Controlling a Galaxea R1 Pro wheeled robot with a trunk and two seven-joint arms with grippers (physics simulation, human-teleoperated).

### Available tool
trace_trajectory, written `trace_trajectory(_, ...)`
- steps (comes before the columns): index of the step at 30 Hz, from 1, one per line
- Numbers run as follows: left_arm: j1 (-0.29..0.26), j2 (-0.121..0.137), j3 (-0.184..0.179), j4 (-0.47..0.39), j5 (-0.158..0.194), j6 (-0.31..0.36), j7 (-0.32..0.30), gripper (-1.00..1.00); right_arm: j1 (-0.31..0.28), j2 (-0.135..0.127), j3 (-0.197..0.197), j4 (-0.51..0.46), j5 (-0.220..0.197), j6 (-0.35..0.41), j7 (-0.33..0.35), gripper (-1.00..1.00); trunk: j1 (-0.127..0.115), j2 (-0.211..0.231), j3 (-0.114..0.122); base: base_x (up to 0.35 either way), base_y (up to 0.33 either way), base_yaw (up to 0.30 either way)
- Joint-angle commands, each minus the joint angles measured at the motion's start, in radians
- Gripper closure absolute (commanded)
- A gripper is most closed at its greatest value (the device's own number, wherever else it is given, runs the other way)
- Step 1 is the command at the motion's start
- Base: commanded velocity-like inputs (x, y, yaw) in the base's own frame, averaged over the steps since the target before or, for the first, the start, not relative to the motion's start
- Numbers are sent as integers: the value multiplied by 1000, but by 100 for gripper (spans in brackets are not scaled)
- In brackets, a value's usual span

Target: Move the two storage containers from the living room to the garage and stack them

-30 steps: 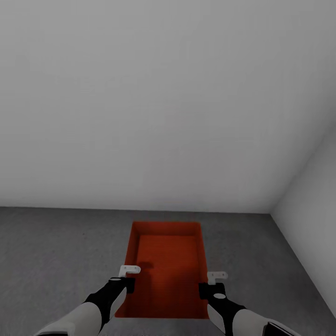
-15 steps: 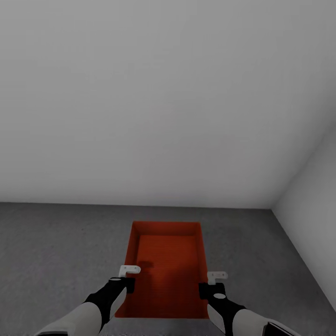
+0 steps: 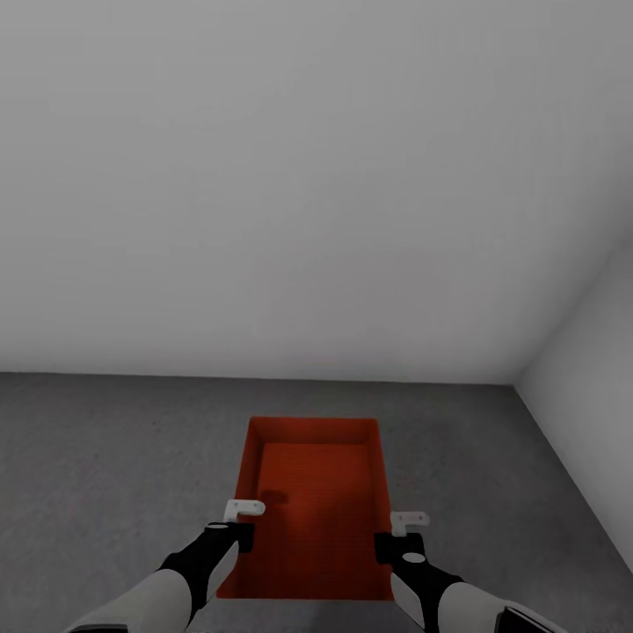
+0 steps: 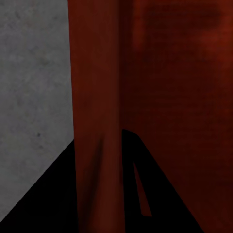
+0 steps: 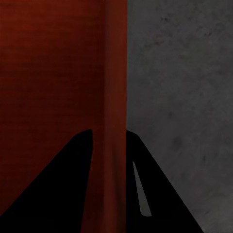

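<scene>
storage container point(image 3: 312, 505) | both jaws grip side walls | no writing

White forearms, black wrists; left claw point(image 3: 239, 519), right claw point(image 3: 397, 527) with white bracket tips, small screws.

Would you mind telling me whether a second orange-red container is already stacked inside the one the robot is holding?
No, in the head view the storage container shows a bare ribbed bottom with nothing resting in it.

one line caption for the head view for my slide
Both grippers, left and right, clamp the side walls of an orange-red storage container over grey concrete floor.
</scene>
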Motion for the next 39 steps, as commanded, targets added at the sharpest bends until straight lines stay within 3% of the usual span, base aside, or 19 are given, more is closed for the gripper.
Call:
trace_trajectory(1, 1, -3, -30, 7, 14, 5, -12, 100, -1, 1, -2, 1, -8, -7, -28, 100, 4, -8, -5, 0, 0, 0)
trace_trajectory(39, 1, -3, -30, 7, 14, 5, -12, 100, -1, 1, -2, 1, -8, -7, -28, 100, 149, -274, -186, 0, 0, 0)
